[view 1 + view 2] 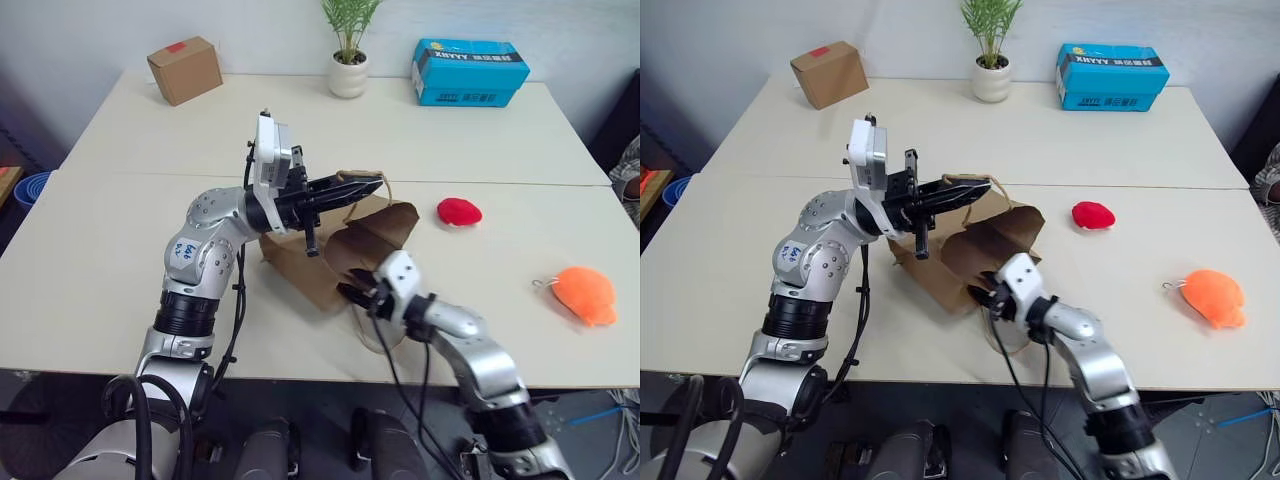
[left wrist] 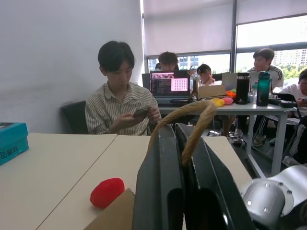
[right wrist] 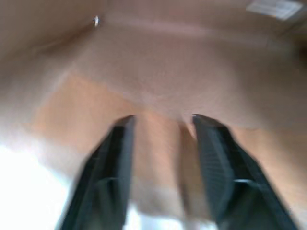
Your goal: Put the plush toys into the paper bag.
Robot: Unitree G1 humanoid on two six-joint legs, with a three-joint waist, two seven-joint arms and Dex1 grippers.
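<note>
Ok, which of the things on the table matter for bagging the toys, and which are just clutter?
Job:
paper bag
bag handle, held in left tool
red toy
orange toy

Clutter:
cardboard box
potted plant
blue box

The paper bag (image 1: 385,232) is brown, with a tan cord handle (image 2: 194,125). One plush toy (image 1: 459,211) is red, the other toy (image 1: 586,293) is bright orange. The box (image 1: 469,72) is blue, the pot (image 1: 348,76) is white, the person's shirt (image 2: 115,106) is striped
</note>
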